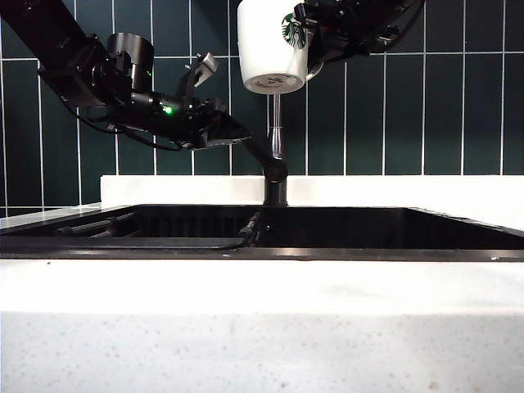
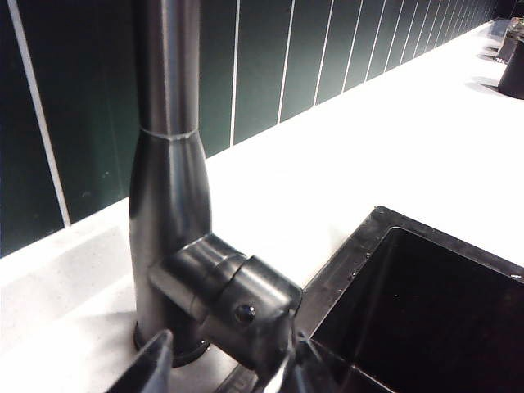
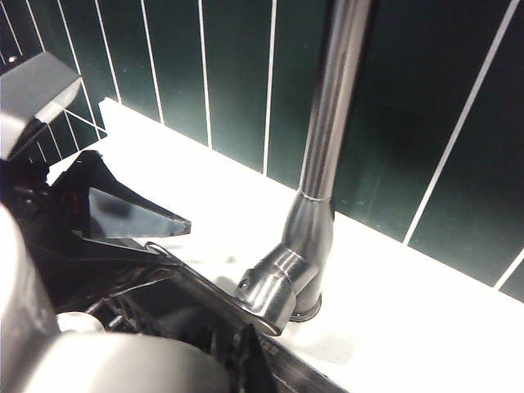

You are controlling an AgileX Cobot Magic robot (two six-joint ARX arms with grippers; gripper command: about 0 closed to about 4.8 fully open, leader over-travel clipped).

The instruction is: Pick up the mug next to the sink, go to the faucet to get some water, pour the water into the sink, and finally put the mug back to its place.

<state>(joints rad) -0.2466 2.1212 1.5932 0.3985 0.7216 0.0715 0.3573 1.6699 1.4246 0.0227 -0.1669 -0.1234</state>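
The white mug (image 1: 273, 45) with its green logo hangs high over the sink (image 1: 344, 219), in front of the faucet's upright neck. My right gripper (image 1: 315, 37) is shut on the mug from the right. In the right wrist view the mug (image 3: 106, 360) is a blurred pale mass against the gripper (image 3: 237, 364), with the faucet (image 3: 327, 147) beyond. My left gripper (image 1: 237, 135) reaches in from the left to the faucet's lever (image 2: 246, 299). Its jaws (image 2: 221, 372) stand open, one finger on each side of the lever.
A dark green tiled wall (image 1: 393, 106) backs the white counter (image 1: 262, 319). Dark rods (image 1: 90, 228) and a cable end (image 1: 250, 229) lie in the basin. Two dark objects (image 2: 512, 61) stand far along the counter.
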